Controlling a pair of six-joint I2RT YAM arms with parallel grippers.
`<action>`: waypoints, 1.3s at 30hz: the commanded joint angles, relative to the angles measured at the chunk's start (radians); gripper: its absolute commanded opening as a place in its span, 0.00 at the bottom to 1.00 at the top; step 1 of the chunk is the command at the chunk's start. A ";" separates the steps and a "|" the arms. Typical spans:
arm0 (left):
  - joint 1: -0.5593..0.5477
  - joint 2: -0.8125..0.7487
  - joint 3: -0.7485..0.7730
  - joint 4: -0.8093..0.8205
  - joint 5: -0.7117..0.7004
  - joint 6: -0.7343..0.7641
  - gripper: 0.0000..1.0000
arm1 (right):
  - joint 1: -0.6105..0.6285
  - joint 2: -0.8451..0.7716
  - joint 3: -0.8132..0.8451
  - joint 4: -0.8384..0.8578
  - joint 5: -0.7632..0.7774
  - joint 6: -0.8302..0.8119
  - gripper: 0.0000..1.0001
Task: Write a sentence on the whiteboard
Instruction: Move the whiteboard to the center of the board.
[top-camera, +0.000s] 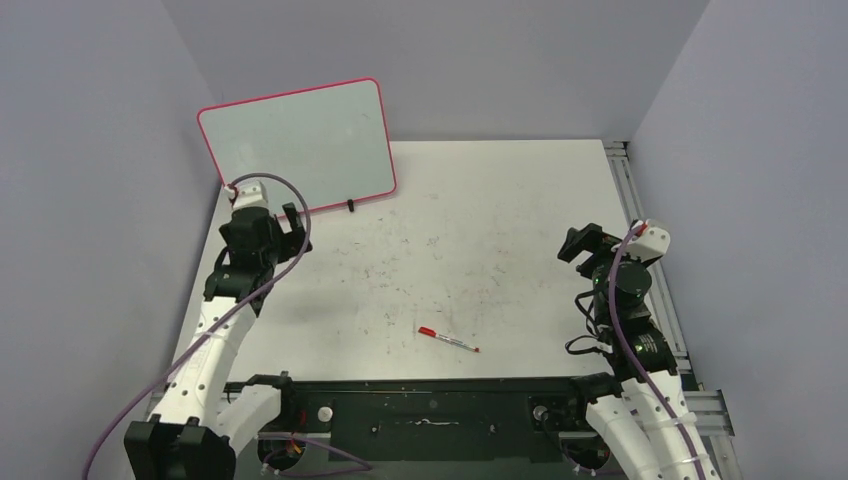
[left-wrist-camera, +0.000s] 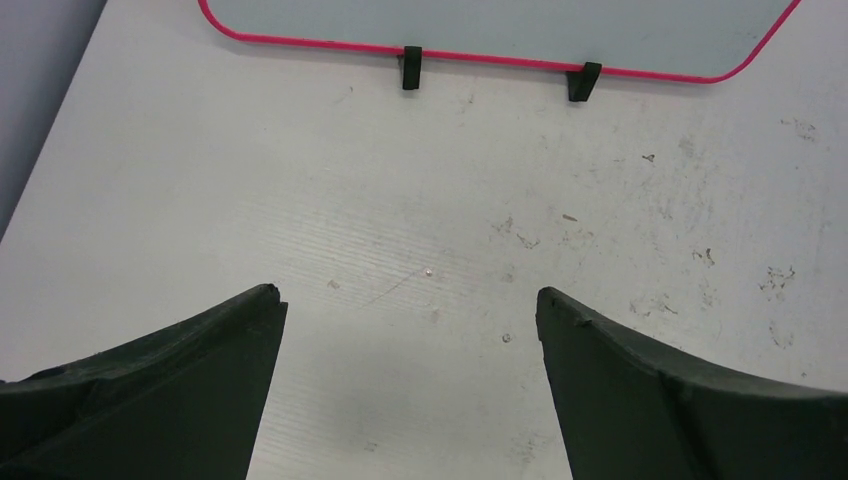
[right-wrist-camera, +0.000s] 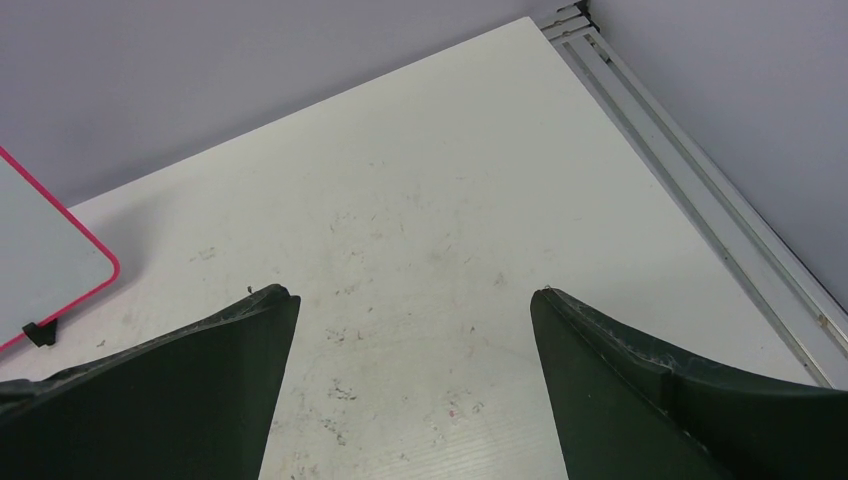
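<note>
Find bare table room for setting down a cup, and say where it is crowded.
Free: the middle of the table, between whiteboard, right claw and pen, and its far right corner. Crowded: far left, where the left claw hangs by the whiteboard.

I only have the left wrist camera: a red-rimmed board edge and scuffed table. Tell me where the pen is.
Observer: The thin red-capped pen lies flat on the white table, near its front edge, between the two arm bases. Nothing touches it.
Operator: Report the right end effector.
Observer: The right end effector is open and empty, raised over the table's right side, farther from the bases than the pen.
Operator: Describe the whole board.
Observer: The red-rimmed glossy rectangular whiteboard stands on its clip feet at the far left corner, with no writing visible.
</note>
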 joint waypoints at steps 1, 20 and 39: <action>0.145 0.107 0.060 0.103 0.202 -0.057 0.96 | 0.003 0.005 0.059 0.020 -0.039 -0.014 0.90; 0.094 0.702 0.344 0.163 0.062 0.033 0.78 | 0.003 0.017 0.037 0.079 -0.100 0.045 0.90; 0.103 0.970 0.497 0.190 0.045 0.020 0.49 | 0.002 0.090 0.048 0.142 -0.110 0.055 0.90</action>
